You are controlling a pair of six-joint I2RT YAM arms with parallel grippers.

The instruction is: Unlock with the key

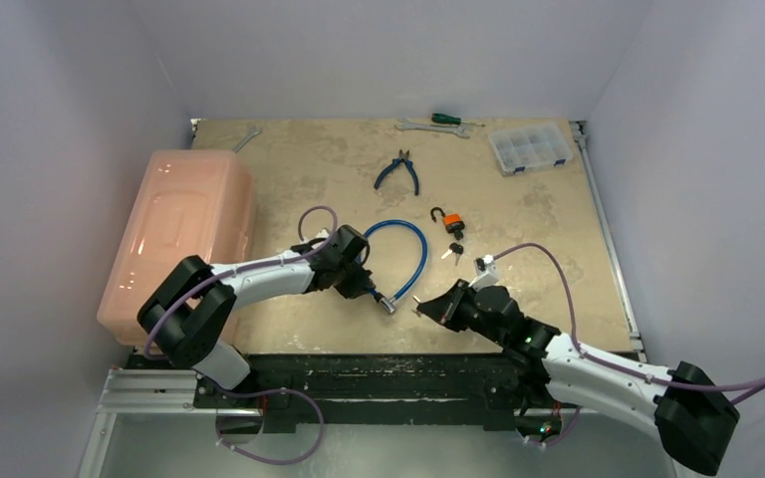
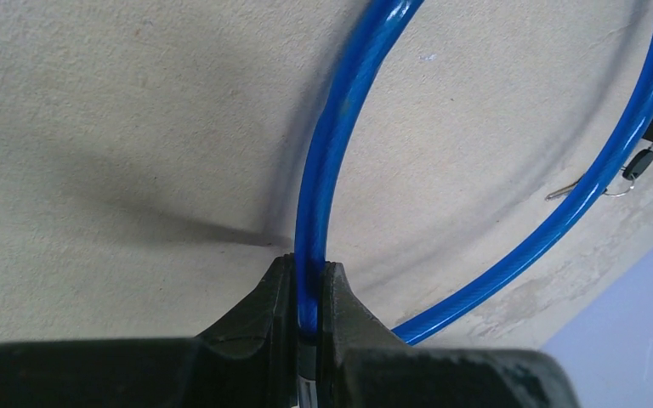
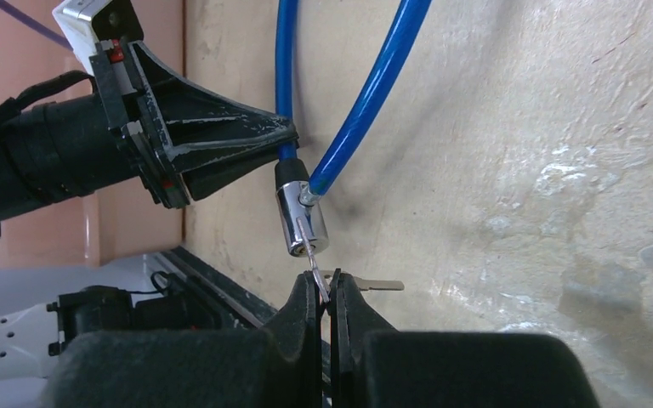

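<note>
A blue cable lock (image 1: pixel 405 251) lies looped mid-table, with its chrome lock cylinder (image 1: pixel 388 304) at the near end. My left gripper (image 1: pixel 371 289) is shut on the blue cable (image 2: pixel 332 144) just behind the cylinder; the left wrist view shows its jaws (image 2: pixel 309 268) pinching the cable. In the right wrist view the cylinder (image 3: pixel 300 219) is held off the table, and a silver key (image 3: pixel 313 263) points toward its end. My right gripper (image 3: pixel 326 287) is shut on that key's head. A second key (image 3: pixel 378 285) pokes out sideways beside the jaws. The right gripper (image 1: pixel 420 309) sits right of the cylinder.
An orange padlock (image 1: pixel 452 226) with small keys (image 1: pixel 453 251) lies just beyond the cable. Blue-handled pliers (image 1: pixel 398 171) lie farther back. A pink lidded bin (image 1: pixel 181 234) fills the left side. A clear parts box (image 1: pixel 530 147), a screwdriver (image 1: pixel 445 119) and a wrench (image 1: pixel 246 137) line the far edge.
</note>
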